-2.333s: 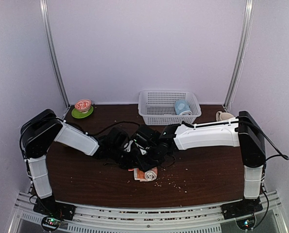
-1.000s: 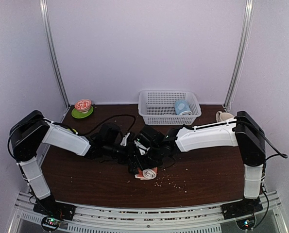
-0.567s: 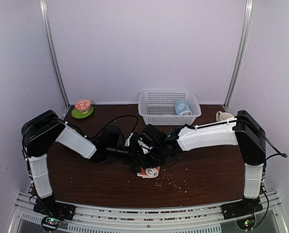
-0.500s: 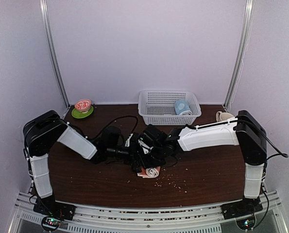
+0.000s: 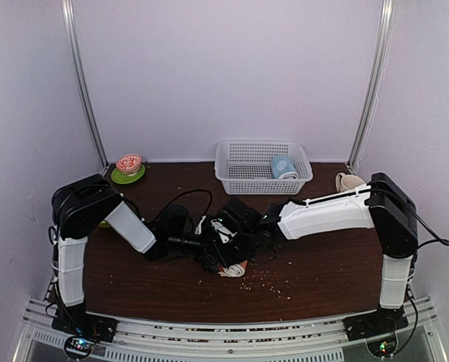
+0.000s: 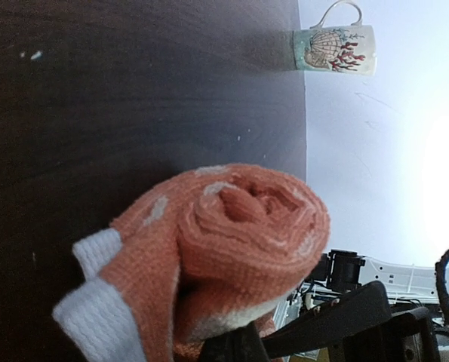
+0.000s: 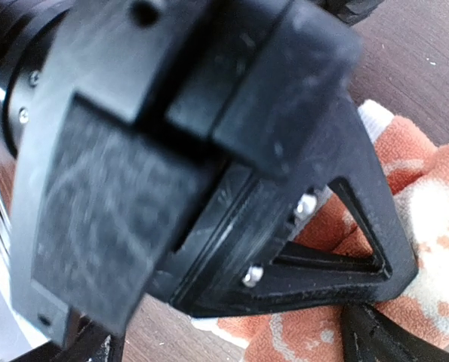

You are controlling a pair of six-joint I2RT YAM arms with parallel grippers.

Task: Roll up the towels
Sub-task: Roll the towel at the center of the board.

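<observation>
An orange-red towel [image 5: 235, 268] with white swirls lies rolled at the table's middle, mostly hidden under both wrists. In the left wrist view the towel [image 6: 239, 234] fills the frame end-on as a tight spiral with a white hem hanging loose. My left gripper [image 6: 239, 348] is shut on the roll's underside, and its wrist is turned on its side. From the right, my right gripper [image 7: 235, 343] stands open over the same towel [image 7: 405, 302], with the left gripper's black body directly before its camera. In the top view the left gripper [image 5: 211, 255] and right gripper [image 5: 228, 255] almost touch.
A white basket [image 5: 239, 178] at the back holds a rolled blue towel [image 5: 283, 166]. A bowl on a green saucer [image 5: 128, 167] sits back left, a cream mug [image 5: 349, 181] back right. That shell-patterned mug [image 6: 335, 49] lies beyond the roll. Crumbs [image 5: 266, 285] dot the wood near the towel.
The left arm's upper links have swung right and upward while its gripper stayed at the towel. The roll looks tighter and more covered by the wrists. The right arm has barely moved.
</observation>
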